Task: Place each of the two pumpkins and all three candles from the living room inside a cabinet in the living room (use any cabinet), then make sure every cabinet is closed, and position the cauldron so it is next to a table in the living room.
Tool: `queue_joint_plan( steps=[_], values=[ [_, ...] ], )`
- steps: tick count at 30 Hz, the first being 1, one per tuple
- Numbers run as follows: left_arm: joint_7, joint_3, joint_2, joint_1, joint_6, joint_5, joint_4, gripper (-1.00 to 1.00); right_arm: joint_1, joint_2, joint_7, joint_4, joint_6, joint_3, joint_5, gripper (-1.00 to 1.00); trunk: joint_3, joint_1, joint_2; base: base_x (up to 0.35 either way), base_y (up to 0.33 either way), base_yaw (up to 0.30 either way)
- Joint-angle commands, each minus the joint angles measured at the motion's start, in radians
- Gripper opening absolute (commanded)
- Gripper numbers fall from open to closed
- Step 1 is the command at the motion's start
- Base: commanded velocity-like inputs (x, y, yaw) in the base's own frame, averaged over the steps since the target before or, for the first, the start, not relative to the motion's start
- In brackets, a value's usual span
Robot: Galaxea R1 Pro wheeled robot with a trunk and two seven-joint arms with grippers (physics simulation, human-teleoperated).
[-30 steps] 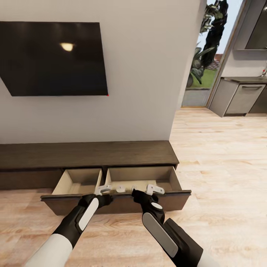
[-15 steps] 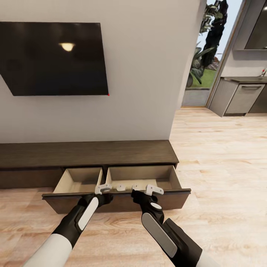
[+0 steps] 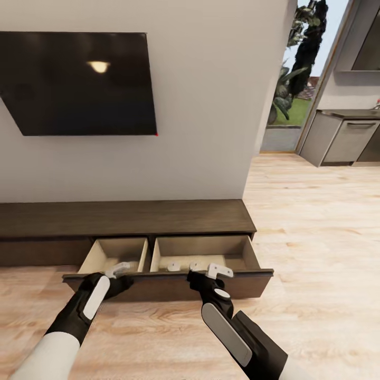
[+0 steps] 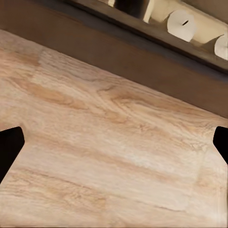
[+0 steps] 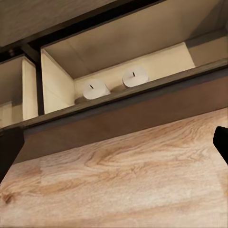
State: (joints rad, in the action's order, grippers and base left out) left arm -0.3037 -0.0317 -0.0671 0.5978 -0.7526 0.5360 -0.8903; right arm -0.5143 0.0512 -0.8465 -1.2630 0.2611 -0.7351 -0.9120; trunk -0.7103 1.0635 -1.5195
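Here the cabinet (image 3: 126, 219) stands against the white wall (image 3: 200, 105), long, low and dark brown, with its wide drawer (image 3: 174, 264) pulled out over the wooden floor (image 3: 316, 227). The drawer's pale interior is split by a divider into two compartments. In the compartment nearer the cabinet's doorway end, two candles (image 3: 173, 267) sit side by side just behind the drawer front, close together but apart; the right wrist view shows their round cream tops (image 5: 135, 76) with a short dark wick mark. The left wrist view catches the same pair (image 4: 182, 24) past the dark drawer front.

The left pincer (image 3: 117, 270) hangs at the top edge of the drawer front, before the other compartment, its black fingers pointing toward the drawer; whether it is wide or narrow I cannot tell. The right pincer (image 3: 211, 271) hangs at the drawer front just beside the candles, its black fingers spread apart and holding nothing.

Above the cabinet a dark television (image 3: 79, 82) is mounted on the wall. Beyond the cabinet's doorway end, grey kitchen units (image 3: 343, 140) and green plants (image 3: 295, 68) show.
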Motion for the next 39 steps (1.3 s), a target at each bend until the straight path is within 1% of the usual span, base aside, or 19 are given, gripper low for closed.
queue_joint_plan(
  steps=[1, 3, 6, 7, 9, 10, 11, 12, 13, 15, 16, 17, 19, 22, 26, 32, 34, 35, 39],
  values=[
    [-0.008, -0.007, -0.001, 0.0, -0.005, 0.011, 0.0, 1.0, -0.001, 0.0, -0.006, 0.0, 0.006, -0.001, -0.003, 1.0, -0.001, 0.0, -0.001, -0.093, 0.092, 0.2],
    [-0.008, -0.025, -0.003, -0.001, -0.008, 0.01, 0.004, 1.0, -0.001, 0.001, -0.006, 0.002, 0.007, -0.002, -0.004, 1.0, -0.001, 0.0, -0.001, -0.155, 0.164, 0.235],
    [-0.007, -0.033, -0.015, -0.004, -0.008, 0.009, 0.008, 1.0, -0.001, 0.0, -0.011, 0.002, 0.008, -0.004, -0.004, 1.0, -0.001, 0.0, -0.001, -0.124, 0.193, 0.26],
    [-0.006, -0.035, -0.026, -0.004, -0.008, 0.009, 0.008, 1.0, -0.001, 0.0, -0.019, 0.004, 0.01, -0.006, -0.004, 1.0, -0.001, 0.0, -0.001, -0.059, 0.11, 0.267],
    [-0.004, -0.041, -0.061, -0.012, -0.006, 0.011, 0.01, 1.0, -0.001, -0.002, -0.045, 0.011, 0.01, -0.008, -0.005, 1.0, -0.001, 0.0, -0.001, -0.031, 0.058, 0.27],
    [0.007, -0.047, -0.087, -0.029, -0.004, 0.016, 0.011, 1.0, -0.001, -0.004, -0.056, 0.022, 0.009, -0.01, -0.006, 1.0, -0.001, 0.0, -0.001, -0.012, 0.023, 0.272],
    [0.025, -0.051, -0.099, -0.043, -0.003, 0.025, 0.012, 1.0, 0.0, -0.004, -0.06, 0.028, 0.009, -0.013, -0.006, 1.0, -0.001, 0.0, -0.001, -0.026, 0.035, 0.272],
    [0.037, -0.054, -0.104, -0.05, -0.003, 0.029, 0.012, 1.0, 0.001, -0.004, -0.062, 0.031, 0.007, -0.016, -0.007, 1.0, -0.001, 0.0, -0.001, -0.043, 0.05, 0.272],
    [0.063, -0.059, -0.111, -0.064, -0.001, 0.037, 0.016, 1.0, 0.008, -0.004, -0.063, 0.035, 0.006, -0.026, -0.007, 1.0, -0.001, 0.0, -0.001, -0.074, 0.082, 0.273],
    [0.109, -0.077, -0.119, -0.089, 0.001, 0.047, 0.029, 1.0, 0.04, -0.006, -0.062, 0.04, 0.003, -0.069, -0.007, 1.0, -0.001, 0.0, -0.001, -0.138, 0.136, 0.273],
    [0.126, -0.095, -0.122, -0.099, 0.002, 0.048, 0.034, 1.0, 0.058, -0.007, -0.06, 0.041, 0.0, -0.1, -0.007, 1.0, -0.002, 0.0, -0.001, -0.193, 0.179, 0.273],
    [0.131, -0.106, -0.123, -0.105, 0.003, 0.048, 0.037, 1.0, 0.065, -0.007, -0.059, 0.044, -0.003, -0.119, -0.007, 1.0, -0.002, 0.0, -0.001, -0.206, 0.19, 0.272],
    [0.14, -0.125, -0.124, -0.117, 0.005, 0.047, 0.053, 1.0, 0.075, -0.006, -0.054, 0.085, -0.016, -0.164, -0.006, 1.0, -0.003, 0.0, -0.001, -0.191, 0.201, 0.271],
    [0.143, -0.13, -0.124, -0.121, 0.019, 0.046, 0.074, 1.0, 0.078, -0.003, -0.052, 0.132, -0.059, -0.196, -0.006, 1.0, -0.005, 0.0, -0.001, -0.128, 0.206, 0.27],
    [0.146, -0.132, -0.124, -0.122, 0.053, 0.043, 0.12, 1.0, 0.079, -0.002, -0.051, 0.162, -0.09, -0.218, -0.008, 1.0, -0.008, 0.0, -0.001, -0.037, 0.179, 0.27],
    [0.147, -0.13, -0.122, -0.122, 0.078, 0.042, 0.145, 1.0, 0.079, -0.001, -0.051, 0.206, -0.096, -0.227, -0.005, 1.0, -0.012, 0.0, -0.001, -0.005, 0.041, 0.268],
    [0.147, -0.13, -0.122, -0.122, 0.079, 0.041, 0.146, 1.0, 0.079, -0.001, -0.05, 0.209, -0.098, -0.238, -0.005, 1.0, -0.013, 0.0, -0.001, -0.001, 0.006, 0.253],
    [0.147, -0.13, -0.122, -0.122, 0.08, 0.041, 0.147, 1.0, 0.079, -0.001, -0.051, 0.21, -0.103, -0.25, -0.005, 1.0, -0.014, 0.0, -0.001, 0.0, 0.003, 0.246],
    [0.147, -0.13, -0.121, -0.122, 0.081, 0.041, 0.148, 1.0, 0.079, -0.001, -0.051, 0.213, -0.145, -0.289, -0.006, 1.0, -0.017, 0.0, -0.001, 0.0, 0.001, 0.239]
  ],
)
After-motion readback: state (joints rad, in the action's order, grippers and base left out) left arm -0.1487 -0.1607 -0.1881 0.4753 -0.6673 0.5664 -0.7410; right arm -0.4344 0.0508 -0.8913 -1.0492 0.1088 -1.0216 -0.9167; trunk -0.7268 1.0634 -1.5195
